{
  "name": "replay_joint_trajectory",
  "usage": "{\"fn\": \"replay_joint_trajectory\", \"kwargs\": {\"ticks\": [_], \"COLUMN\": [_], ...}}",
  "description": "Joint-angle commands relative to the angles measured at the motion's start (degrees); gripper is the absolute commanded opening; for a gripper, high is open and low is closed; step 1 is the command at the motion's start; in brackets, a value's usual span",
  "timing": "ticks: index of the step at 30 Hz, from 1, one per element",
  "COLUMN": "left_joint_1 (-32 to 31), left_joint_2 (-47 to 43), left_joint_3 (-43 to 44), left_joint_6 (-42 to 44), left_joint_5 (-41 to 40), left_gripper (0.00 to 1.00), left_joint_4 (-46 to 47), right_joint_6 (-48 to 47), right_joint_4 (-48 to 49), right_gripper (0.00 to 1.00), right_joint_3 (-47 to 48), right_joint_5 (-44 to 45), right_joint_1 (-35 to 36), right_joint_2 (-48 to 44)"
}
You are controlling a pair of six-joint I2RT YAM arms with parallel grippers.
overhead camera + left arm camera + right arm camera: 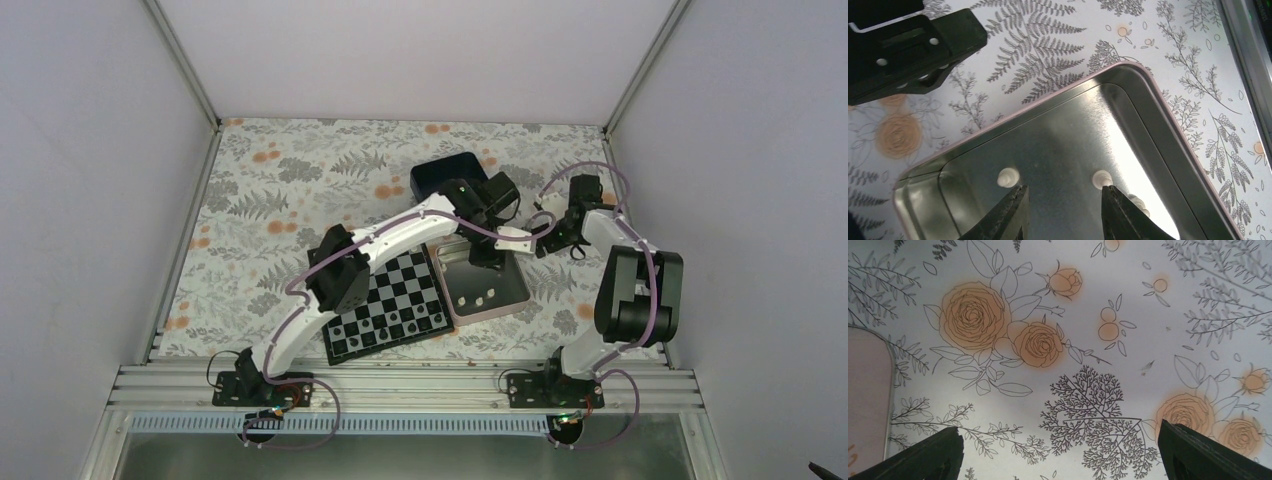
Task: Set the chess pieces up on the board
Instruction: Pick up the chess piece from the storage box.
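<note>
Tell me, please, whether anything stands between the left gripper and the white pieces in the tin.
Nothing visible does. The left gripper is part open above the silver tin, and two cream pieces lie uncovered on its floor ahead of it. Only the tin's low wall surrounds them.

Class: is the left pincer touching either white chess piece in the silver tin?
No. Left wrist view: the part-open left pincer ends well above two chess pieces in the tin; it touches neither.
</note>
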Motion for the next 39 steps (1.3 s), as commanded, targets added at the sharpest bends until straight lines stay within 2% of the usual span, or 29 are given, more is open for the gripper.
{"fn": "replay_joint_trajectory", "kwargs": {"ticks": [1, 13, 25, 39], "left_joint_1": [-0.29, -1.57, -2.94, -3.10], "left_joint_2": [1.67, 3.77, 6.96, 7.85], "left_joint_3": [3.51, -3.09, -2.19, -1.31], "left_joint_6": [2.47, 5.92, 5.44, 5.00], "left_joint_5": [4.28, 0.31, -3.38, -1.97], "left_gripper": [0.36, 0.36, 0.36, 0.36], "left_joint_4": [-3.81, -3.63, -2.37, -1.45], "right_joint_6": [-0.15, 0.01, -0.10, -0.32], "right_joint_4": [1.16, 0.60, 0.24, 0.28], "right_gripper": [1.00, 1.00, 1.00, 1.00], "right_joint_3": [-0.65, -0.54, -0.68, -0.86], "right_joint_5": [-0.84, 0.13, -0.18, -0.14], "right_joint_1": [0.27, 0.29, 0.27, 0.29], "right_joint_2": [1.36, 3.03, 2.96, 2.96]}}
